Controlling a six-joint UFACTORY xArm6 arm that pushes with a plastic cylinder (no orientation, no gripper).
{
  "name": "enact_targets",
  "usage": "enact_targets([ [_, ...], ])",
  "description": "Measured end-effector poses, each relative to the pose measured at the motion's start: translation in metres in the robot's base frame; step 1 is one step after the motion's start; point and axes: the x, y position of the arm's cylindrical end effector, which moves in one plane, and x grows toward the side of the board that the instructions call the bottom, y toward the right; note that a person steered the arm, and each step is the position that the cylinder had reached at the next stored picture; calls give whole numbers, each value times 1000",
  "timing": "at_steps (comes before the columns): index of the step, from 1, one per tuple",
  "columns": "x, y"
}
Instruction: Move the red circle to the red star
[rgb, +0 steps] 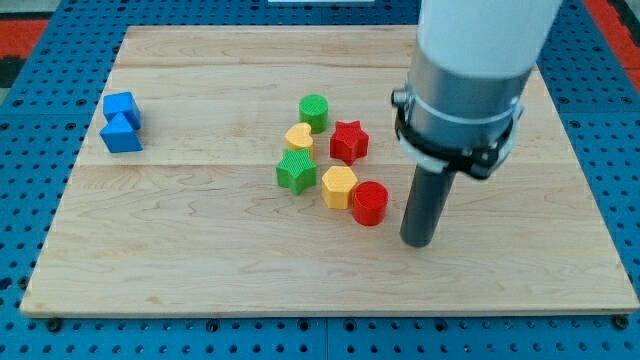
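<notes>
Red circle (369, 203), a small ribbed plastic cylinder, sits on the pale wooden board (180, 260) touching the yellow hexagon block (339, 186), with my tip (417, 243) just beside it on the view's right and slightly nearer the bottom edge. The dark rod has no jaws to spread or close; it stands bare, apart from every block. Light and rigid by its look, the circle should slide easily if pushed low on its right flank. Beyond lie the green star (296, 171), red star (349, 141), yellow heart (298, 137), green cylinder (314, 112) and, far left, two blue blocks (121, 122).
</notes>
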Motion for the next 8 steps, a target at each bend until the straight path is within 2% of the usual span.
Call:
enact_targets([
  [1,-21,-35],
  [3,-116,-35],
  [8,-103,0],
])
